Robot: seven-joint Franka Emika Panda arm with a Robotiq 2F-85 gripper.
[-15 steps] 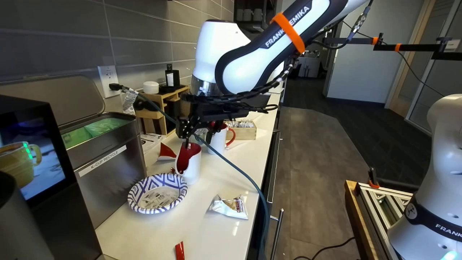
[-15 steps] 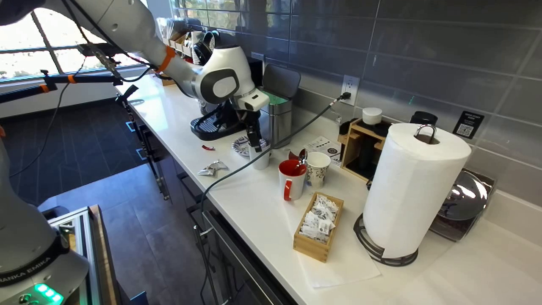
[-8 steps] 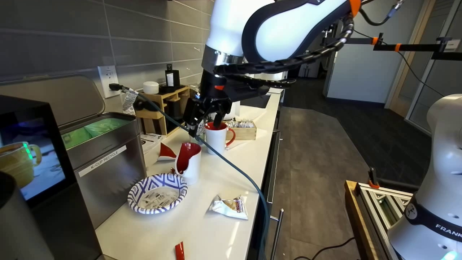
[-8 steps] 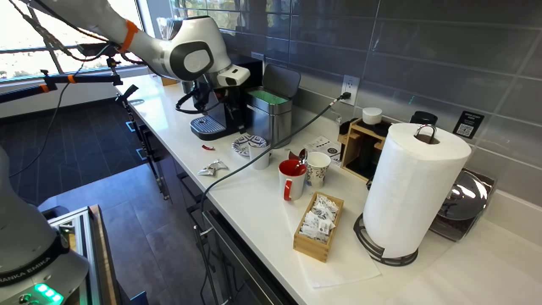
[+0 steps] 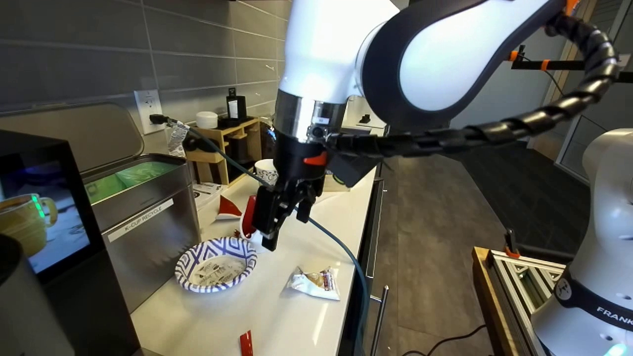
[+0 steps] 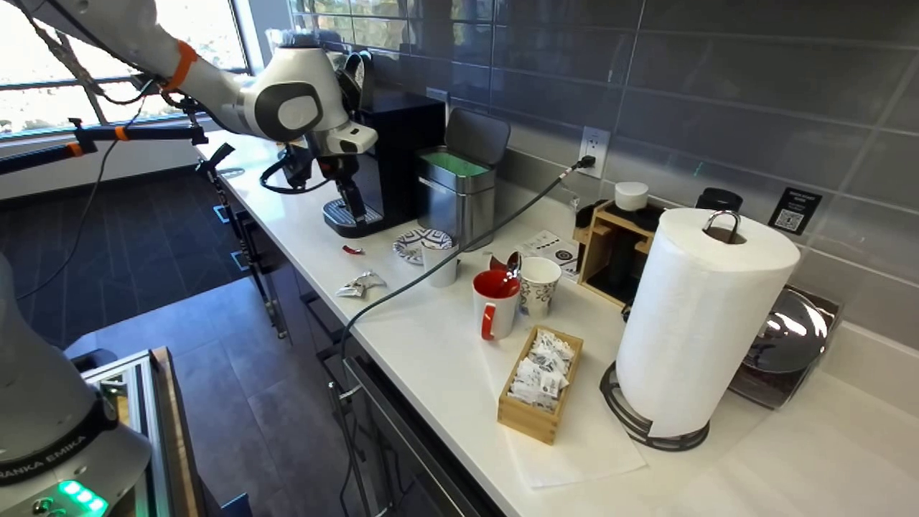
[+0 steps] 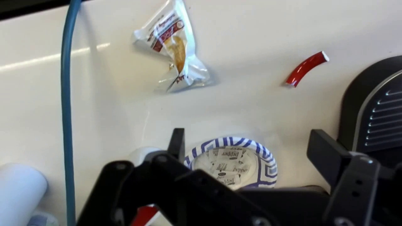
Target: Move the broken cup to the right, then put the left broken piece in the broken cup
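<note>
The broken cup [image 6: 442, 276] is standing upright just beside the patterned bowl [image 7: 232, 142]; I am drawing my spread, empty fingers [image 7: 325, 153] away from it toward the left broken piece [image 7: 306, 68], so step two is probably beginning.

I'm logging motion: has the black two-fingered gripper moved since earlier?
Yes: in an exterior view, the gripper went leftward, away from the white wall outlet.

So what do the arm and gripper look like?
Franka Panda arm: white, rounded, with black joint trim, an orange band, a silvery metal wrist collar and a black spiral-wrapped cable. Black base band lettered FRANKA EMIKA; green lights. Robotiq gripper: black, two blocky fingers.
</note>
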